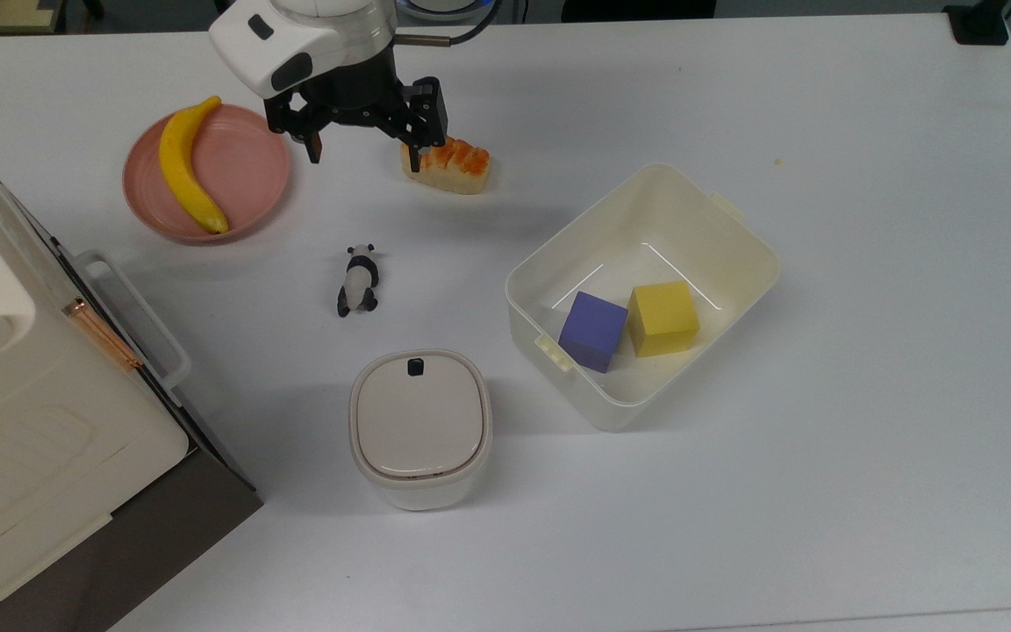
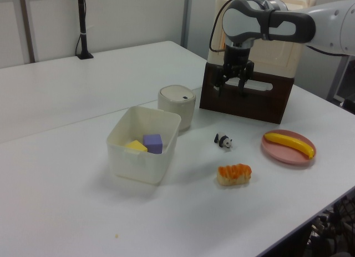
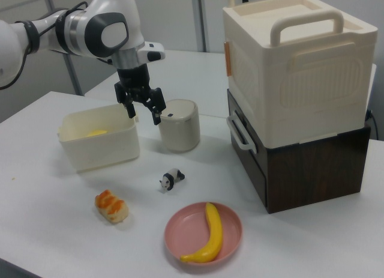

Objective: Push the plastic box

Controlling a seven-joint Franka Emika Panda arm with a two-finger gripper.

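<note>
The plastic box is a cream-white tub standing open on the white table, right of centre in the top view. A purple cube and a yellow cube lie inside it. The box sits at centre left in the left view, and the box at the right view's left. My gripper hangs open and empty well above the table, far from the box, toward the top view's upper left. The gripper is raised in the left view; the gripper points straight down.
A lidded canister stands at the box's left in the top view. A toy panda, a bread piece and a pink plate with a banana lie beneath the gripper's area. A big cream appliance fills the left edge.
</note>
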